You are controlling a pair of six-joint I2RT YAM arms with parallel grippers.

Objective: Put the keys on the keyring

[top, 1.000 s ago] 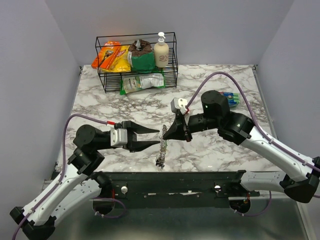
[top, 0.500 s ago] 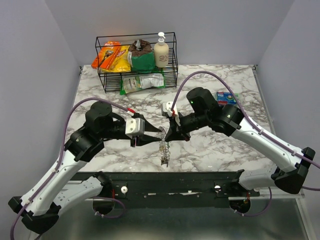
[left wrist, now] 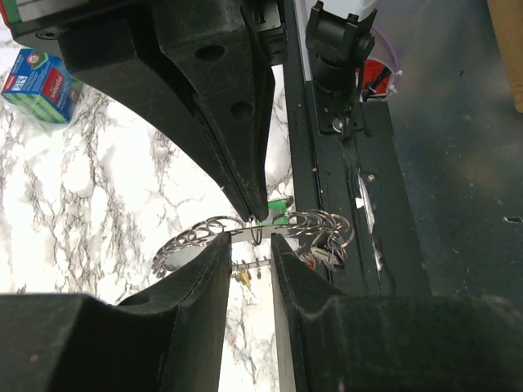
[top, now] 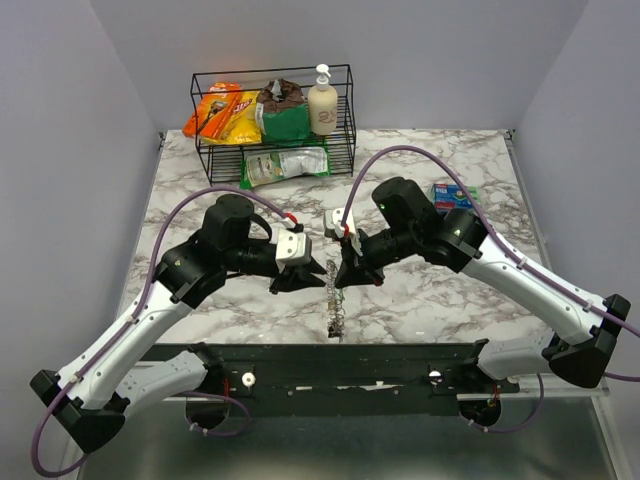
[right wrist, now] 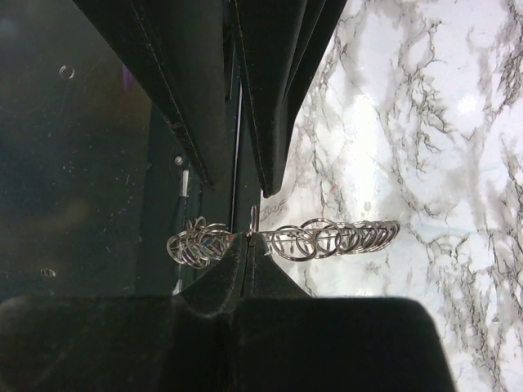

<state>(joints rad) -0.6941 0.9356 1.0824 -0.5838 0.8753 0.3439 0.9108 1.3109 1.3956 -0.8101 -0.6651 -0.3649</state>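
Left claw [top: 318, 277] slightly spread and straddling the keyring [top: 336, 308], which dangles above the table's [top: 430, 300] near-centre, right claw [right wrist: 243, 241] pinching it: I'd close left squarely on one loop, hold right steady, no twisting.

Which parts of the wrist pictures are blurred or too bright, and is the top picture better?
Right wrist view: the black right end effector is soft and nearly featureless, the white marble table is washed out, the chain of small silver metal rings is fairly sharp. Left wrist view: the rings are sharp, the black left end effector loses detail. Top external view: even light, sharp.
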